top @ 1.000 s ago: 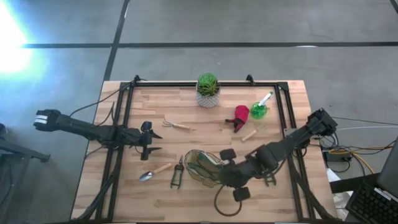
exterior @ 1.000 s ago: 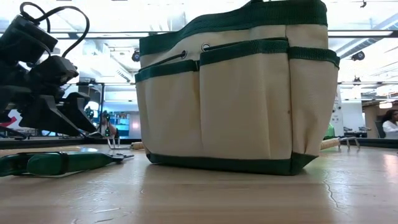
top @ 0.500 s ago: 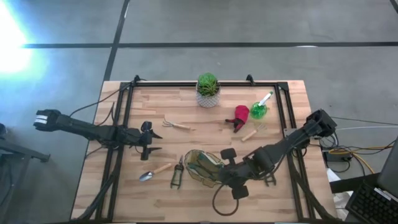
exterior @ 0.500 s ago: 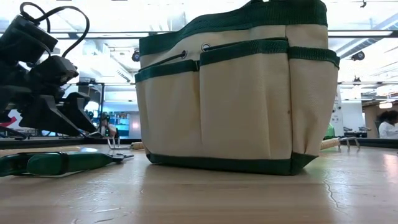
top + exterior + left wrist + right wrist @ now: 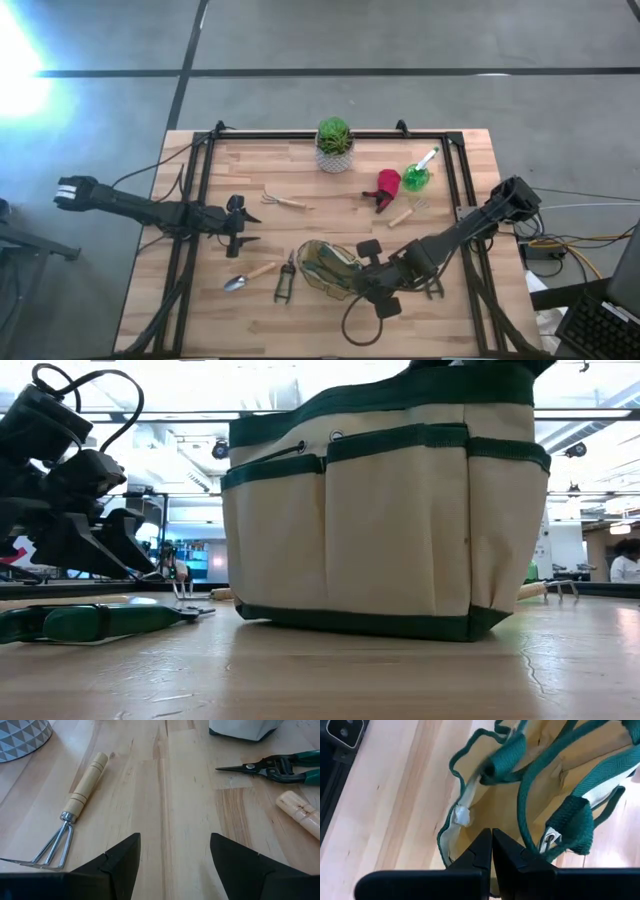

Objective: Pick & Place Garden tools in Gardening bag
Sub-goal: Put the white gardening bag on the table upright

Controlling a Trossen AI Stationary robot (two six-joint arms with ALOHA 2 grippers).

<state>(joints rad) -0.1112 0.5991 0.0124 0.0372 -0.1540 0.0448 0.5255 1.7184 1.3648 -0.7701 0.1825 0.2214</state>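
The beige gardening bag [image 5: 325, 268] with green trim stands upright on its base near the table's front middle; it also shows in the low view [image 5: 390, 520]. My right gripper [image 5: 491, 837] is shut and points down into the bag's open mouth, among the green handles [image 5: 530, 805]. My left gripper [image 5: 175, 850] is open and empty, low over bare wood at the table's left. A wooden-handled rake [image 5: 70, 815], dark shears [image 5: 285, 277] and a trowel [image 5: 250, 274] lie flat near it. The red item [image 5: 387, 183] and the green spray bottle [image 5: 417, 177] lie at the back right. My right gripper comes from above with its shut fingers inside the bag's mouth, close to the rim [image 5: 451, 845]. I cannot tell whether the fingers touch the cloth. The bag stands upright on the table.
A green plant in a white pot [image 5: 334, 145] stands at the far middle edge. Another wooden-handled tool [image 5: 402, 215] lies right of the bag. A black frame [image 5: 200, 170] runs round the table. Bare wood lies between my left gripper and the rake.
My right gripper has gone down a little into the bag's mouth, and it now shows at the bag's top rim in the low view. The bag's top has shifted slightly sideways.
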